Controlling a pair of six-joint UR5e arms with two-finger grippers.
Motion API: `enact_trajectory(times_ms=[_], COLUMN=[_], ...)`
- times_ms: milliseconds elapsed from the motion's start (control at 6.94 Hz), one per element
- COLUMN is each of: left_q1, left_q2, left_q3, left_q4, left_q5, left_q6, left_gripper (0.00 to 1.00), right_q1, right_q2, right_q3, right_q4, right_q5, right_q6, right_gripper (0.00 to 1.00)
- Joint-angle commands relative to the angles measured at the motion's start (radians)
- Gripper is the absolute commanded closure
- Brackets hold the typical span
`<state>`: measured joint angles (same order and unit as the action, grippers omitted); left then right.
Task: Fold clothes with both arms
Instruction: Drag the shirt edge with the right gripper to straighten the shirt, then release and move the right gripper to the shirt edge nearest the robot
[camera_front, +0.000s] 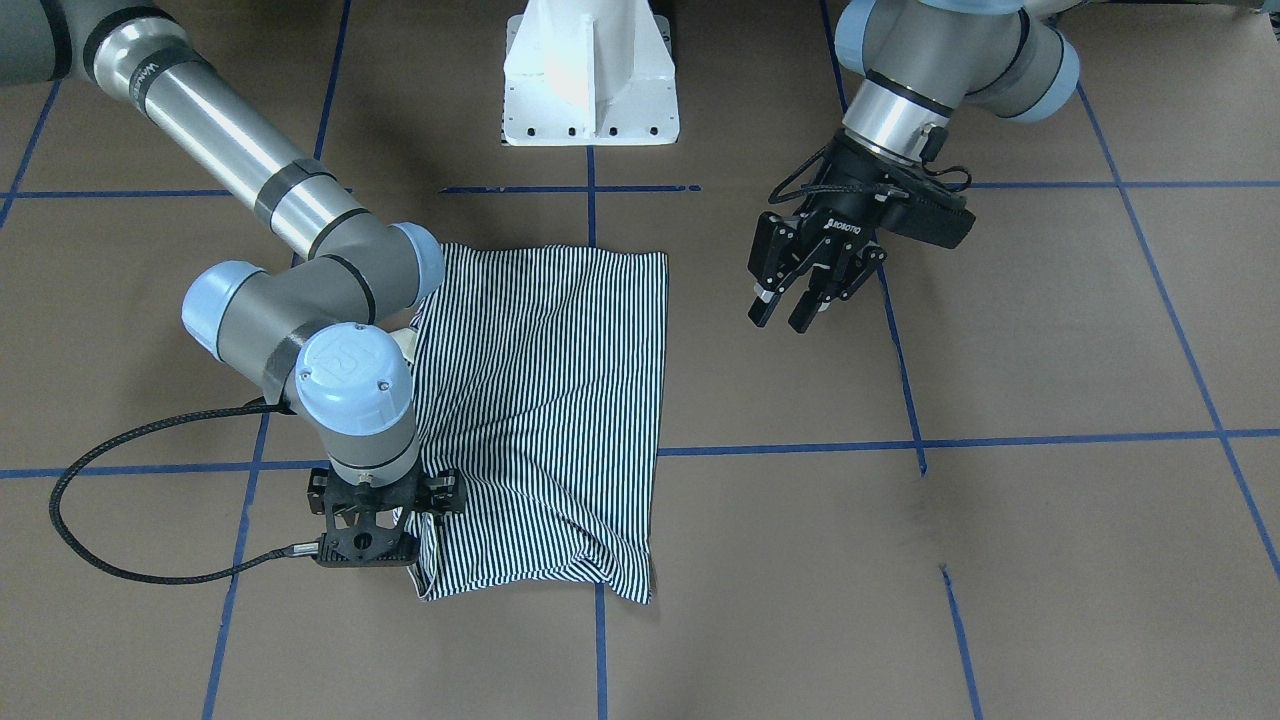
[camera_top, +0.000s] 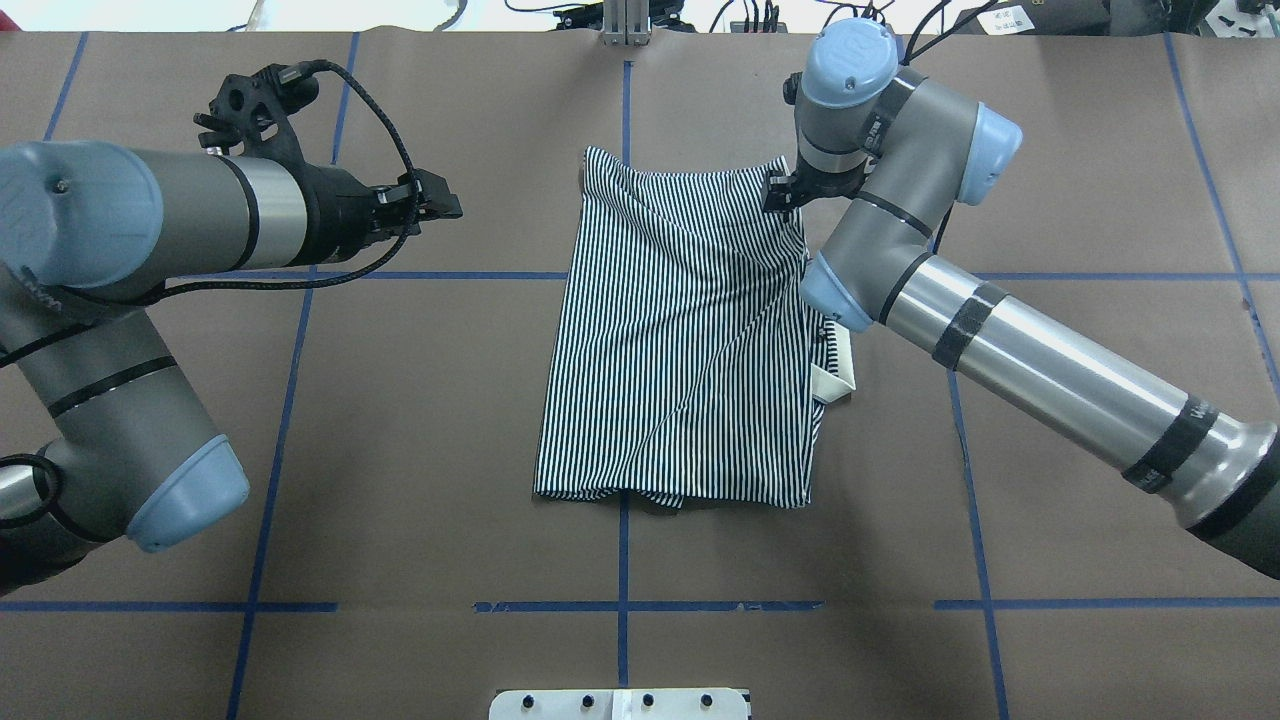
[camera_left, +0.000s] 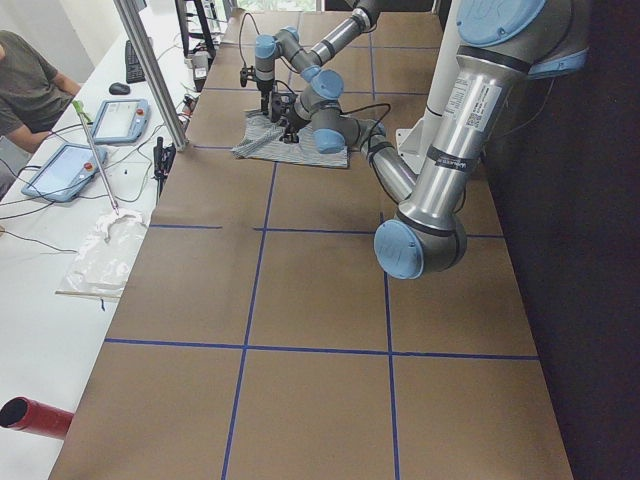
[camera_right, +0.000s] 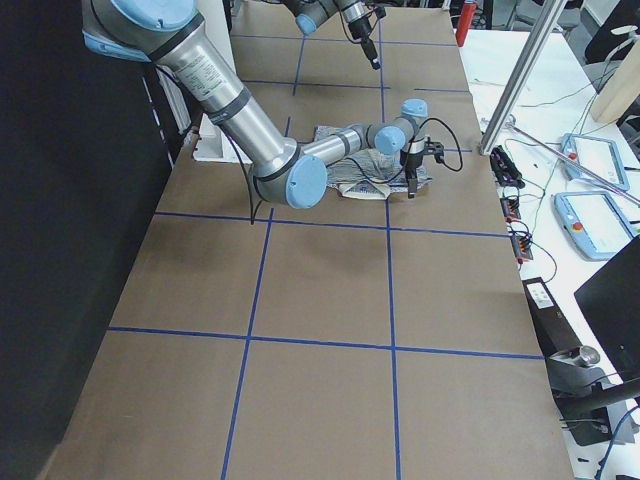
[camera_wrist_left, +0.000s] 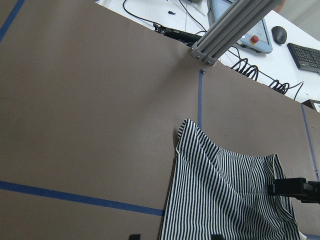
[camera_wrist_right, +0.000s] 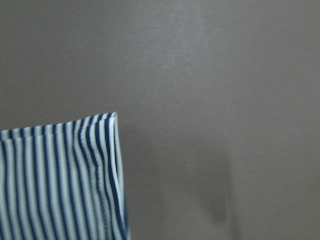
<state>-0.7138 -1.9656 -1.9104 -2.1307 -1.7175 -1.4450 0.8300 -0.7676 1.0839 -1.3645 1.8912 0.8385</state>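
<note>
Look in front of the white base (camera_front: 590, 80). The shirt (camera_front: 545, 400) lies there on the brown table (camera_front: 1000, 500), folded into a tall block shape. Its short end is toward the base. The end far from the base is a bit bunched and wrinkled. A bit of white collar (camera_top: 838, 375) pokes out on the side that is to the base's right.

The right arm (camera_front: 250, 170) comes out from beside the base in one long, slanted tube. It bends at two blue-capped joints over the collar side of the shirt. Its last part then stands straight up, far from the base. The right gripper (camera_top: 782, 193) points straight down at the shirt's far corner on that side. You cannot tell if its fingers are pinching the cloth or are let go, because the wrist hides them from above. The right wrist camera shows only a striped corner lying on the table (blurry, and no fingers in it).

The left arm (camera_front: 950, 60) sticks out on the base's left side. Its wrist tips down and away from the base, toward the shirt. The left gripper (camera_front: 781, 318) hangs up in the air over bare table, well apart from the shirt. Its fingers (camera_front: 762, 312) are spread a little and hold nothing.
</note>
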Motion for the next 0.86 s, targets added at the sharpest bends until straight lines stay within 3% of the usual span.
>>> enact_trajectory(times_ms=[0,288,720], left_q1=[0.002,0.0,0.005], left_q2=[-0.002,-0.004,-0.012], left_q3=[-0.042,-0.064,-0.058], left_q4=[0.059,0.069,0.075], left_q5=[-0.002,-0.004,-0.004], left_q6=[0.0,0.002,0.012], left_gripper=[0.44,0.44,0.45], right_q1=[0.047,0.052,-0.075], right_q2=[-0.039,-0.059,-0.25], right_q3=[0.01,0.124,0.509], right_q4=[0.001,-0.019,-0.015], right_q5=[0.012,0.057,0.019], right_q6=[-0.081,0.001,0.618], right_gripper=[0.0,0.0,0.0])
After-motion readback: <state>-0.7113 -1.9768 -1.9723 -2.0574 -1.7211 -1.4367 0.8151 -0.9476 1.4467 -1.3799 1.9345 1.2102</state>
